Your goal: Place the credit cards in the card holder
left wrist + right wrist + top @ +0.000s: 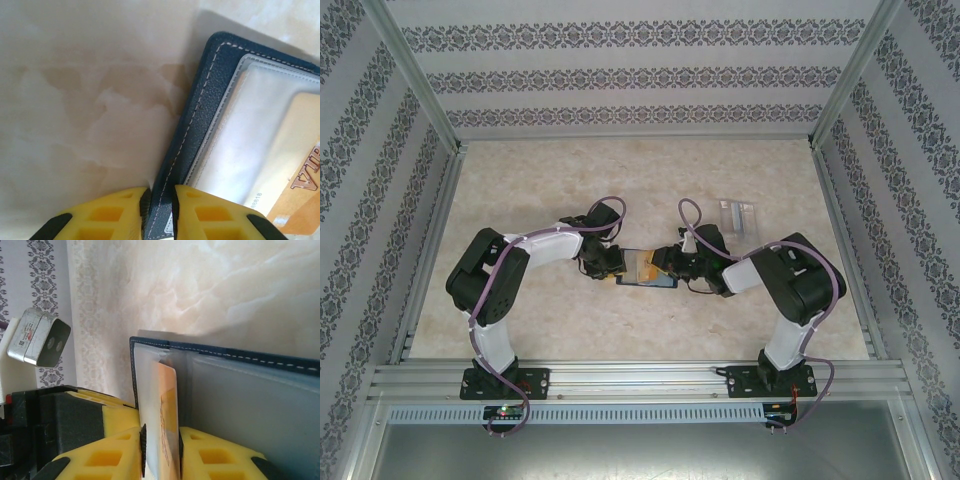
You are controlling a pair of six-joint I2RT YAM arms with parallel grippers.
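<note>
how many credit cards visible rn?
1. The orange-yellow plastic card sits in a clear sleeve of the open navy folding wallet, between the right pincer's part-open fingers. Others may be hidden.

Counted: one dark navy folding card holder (200,115); one orange-yellow plastic credit card (168,425); one clear plastic box (737,215). Two white-and-black robot arms noted, left arm (485,285) and right arm (795,280). Two grippers recorded, left gripper (160,205) and right gripper (160,450), each with two yellow fingers (112,215), four in all
</note>
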